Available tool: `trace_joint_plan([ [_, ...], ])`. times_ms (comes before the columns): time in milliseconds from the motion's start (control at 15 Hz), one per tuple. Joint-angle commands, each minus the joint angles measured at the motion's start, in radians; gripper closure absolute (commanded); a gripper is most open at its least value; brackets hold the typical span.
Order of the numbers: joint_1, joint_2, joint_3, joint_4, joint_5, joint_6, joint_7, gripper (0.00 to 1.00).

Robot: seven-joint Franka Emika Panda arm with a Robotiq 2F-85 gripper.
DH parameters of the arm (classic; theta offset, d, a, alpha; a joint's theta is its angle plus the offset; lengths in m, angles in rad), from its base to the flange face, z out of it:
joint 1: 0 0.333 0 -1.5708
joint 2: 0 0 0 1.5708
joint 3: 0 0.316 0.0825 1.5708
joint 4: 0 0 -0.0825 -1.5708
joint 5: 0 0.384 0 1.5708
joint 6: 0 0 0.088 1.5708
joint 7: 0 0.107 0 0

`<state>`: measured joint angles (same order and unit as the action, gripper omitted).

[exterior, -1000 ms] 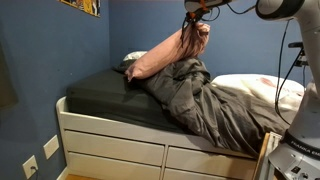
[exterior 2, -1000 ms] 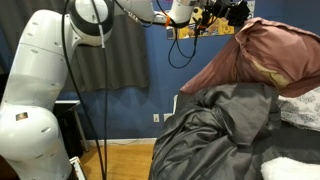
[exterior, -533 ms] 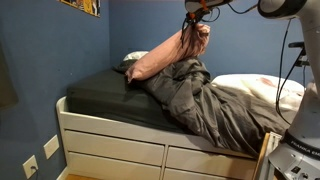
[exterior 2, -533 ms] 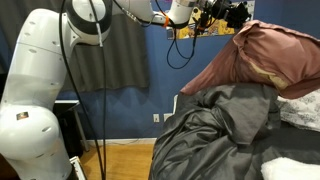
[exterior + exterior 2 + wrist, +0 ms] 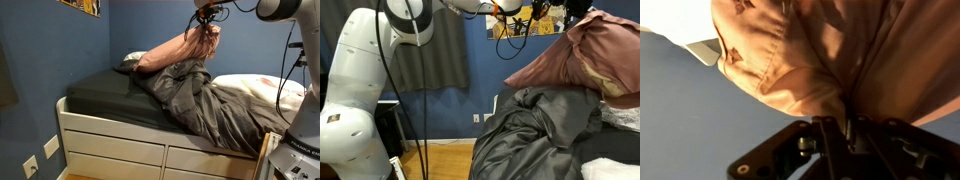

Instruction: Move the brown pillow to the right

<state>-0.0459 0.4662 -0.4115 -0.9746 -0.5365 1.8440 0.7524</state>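
The brown pillow (image 5: 170,52) is a dusty reddish-brown, wrinkled pillow. It hangs lifted by one end above the bed, its low end near the white pillow at the wall. In both exterior views it shows raised over the grey duvet, large at the upper right (image 5: 582,60) in the second. My gripper (image 5: 207,22) is shut on the pillow's top edge, and only its fingertips are hidden by fabric (image 5: 572,10). In the wrist view the pillow fabric (image 5: 840,50) fills much of the frame, pinched between my jaws (image 5: 847,125).
A rumpled grey duvet (image 5: 205,100) lies across the dark bed sheet (image 5: 105,92). A white pillow (image 5: 133,58) sits by the blue wall. Another white pillow (image 5: 262,90) lies at the bed's other end. White drawers (image 5: 110,150) are below.
My gripper has moved to the right with the brown pillow, which is still lifted over the duvet.
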Motion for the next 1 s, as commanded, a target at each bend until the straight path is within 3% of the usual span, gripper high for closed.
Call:
trace_joint_plan([
  [0,-0.086,-0.021,-0.04,0.077,0.06,-0.072,0.028,0.93],
  [533,-0.272,-0.05,-0.096,0.149,0.207,-0.222,0.081,0.93],
  [733,-0.348,-0.029,-0.126,0.224,0.239,-0.293,0.099,0.93],
  [800,-0.405,-0.005,-0.097,0.281,0.24,-0.33,0.107,0.93],
  [933,-0.428,0.046,-0.101,0.334,0.216,-0.364,0.159,0.93],
])
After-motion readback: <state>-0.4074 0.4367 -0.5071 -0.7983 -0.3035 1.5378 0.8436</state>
